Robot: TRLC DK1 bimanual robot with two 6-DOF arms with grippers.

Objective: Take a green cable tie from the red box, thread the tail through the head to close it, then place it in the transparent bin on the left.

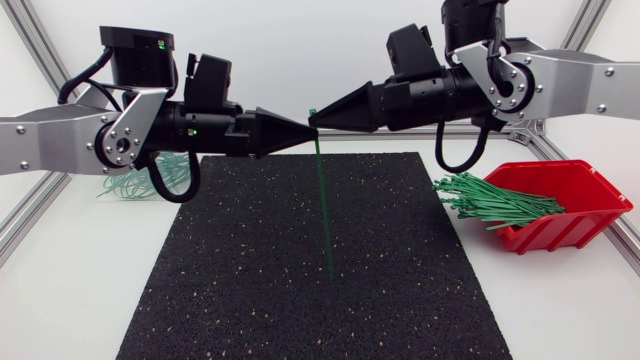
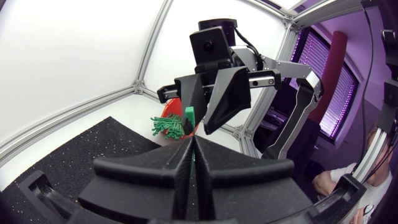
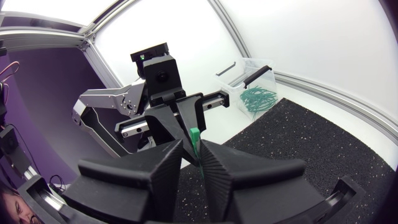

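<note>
**Green tie pinched at its head end by both grippers; tail hangs free**

Finding 1, location of the work piece. One green cable tie is up over the middle of the black speckled mat, out of the red box. From overhead its long axis runs almost straight towards 6 o'clock from the fingertips. Its square head sits at the 12 o'clock end, just past the grip. Whether the tail touches the mat cannot be told.

Finding 2, grippers. The left gripper comes in from 9 o'clock, fingers pressed together on the strap just below the head. The right gripper comes in from 3 o'clock, tip to tip with it. Its fingers appear clamped on the same stretch of strap, with the head showing just beyond them.

Finding 3, the deciding relation. Both arms are equally near the head, and neither is near the tail tip, which lies well apart at the far 6 o'clock end. In my judgement one gripper must take the strap lower down before the tail can be bent round into the head.

Finding 4, count.
- Grippers: two.
- Ties in hand: one.
- Red box: one, at 3 o'clock, holding a spilling bundle of ties too tangled to count.
- Transparent bin: one, at 9 o'clock, already holding several ties.
</note>
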